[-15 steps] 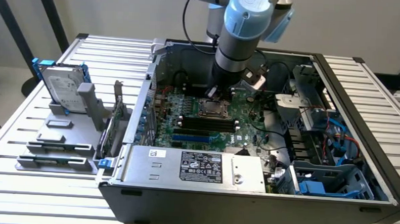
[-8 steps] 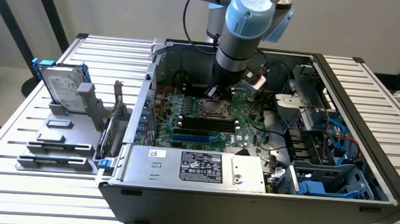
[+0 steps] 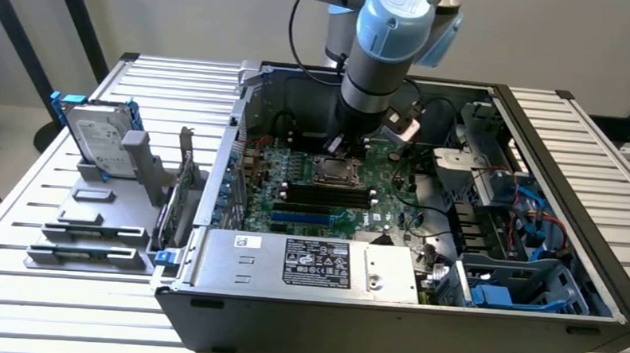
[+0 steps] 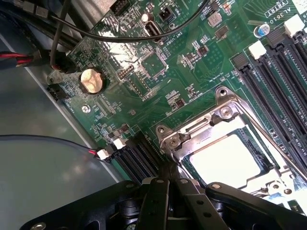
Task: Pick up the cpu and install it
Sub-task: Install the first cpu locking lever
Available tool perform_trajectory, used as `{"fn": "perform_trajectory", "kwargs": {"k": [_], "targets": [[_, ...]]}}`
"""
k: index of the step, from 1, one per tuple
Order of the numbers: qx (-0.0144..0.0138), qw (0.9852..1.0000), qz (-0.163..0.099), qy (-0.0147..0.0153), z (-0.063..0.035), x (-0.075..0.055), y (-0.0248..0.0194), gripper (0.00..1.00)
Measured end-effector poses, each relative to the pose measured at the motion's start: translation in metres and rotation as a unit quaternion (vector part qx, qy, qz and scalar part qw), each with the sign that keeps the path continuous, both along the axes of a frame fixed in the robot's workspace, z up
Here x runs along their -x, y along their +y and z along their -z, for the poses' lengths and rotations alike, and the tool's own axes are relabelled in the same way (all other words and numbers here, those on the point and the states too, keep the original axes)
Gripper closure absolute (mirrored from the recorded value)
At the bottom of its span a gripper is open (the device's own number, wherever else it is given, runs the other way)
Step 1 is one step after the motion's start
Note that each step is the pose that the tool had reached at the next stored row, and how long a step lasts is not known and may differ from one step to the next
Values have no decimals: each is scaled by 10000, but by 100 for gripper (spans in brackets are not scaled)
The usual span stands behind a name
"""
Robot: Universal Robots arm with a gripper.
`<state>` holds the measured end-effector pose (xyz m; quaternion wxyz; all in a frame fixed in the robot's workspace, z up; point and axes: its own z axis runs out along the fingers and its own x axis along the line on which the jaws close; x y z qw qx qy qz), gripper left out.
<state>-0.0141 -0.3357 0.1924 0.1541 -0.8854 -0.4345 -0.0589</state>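
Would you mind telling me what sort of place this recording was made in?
Probably a robotics lab bench for computer assembly: an open desktop computer case on a slatted metal table, a grey parts fixture holding a hard drive, and the motherboard.

The gripper (image 4: 169, 178), fingers pressed together, hangs just above the edge of the socket frame (image 4: 225, 112) on the green motherboard (image 4: 144, 96). The cpu (image 4: 225, 160) lies flat inside the frame, bright silver. Black memory slots (image 4: 276, 72) run beside the socket; a coin cell (image 4: 91, 80) sits farther off.
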Motion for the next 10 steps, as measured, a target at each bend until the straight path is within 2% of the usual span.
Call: {"fn": "perform_trajectory", "kwargs": {"k": [10], "targets": [[1,10000,0,13,-1,-4,-21,89]]}}
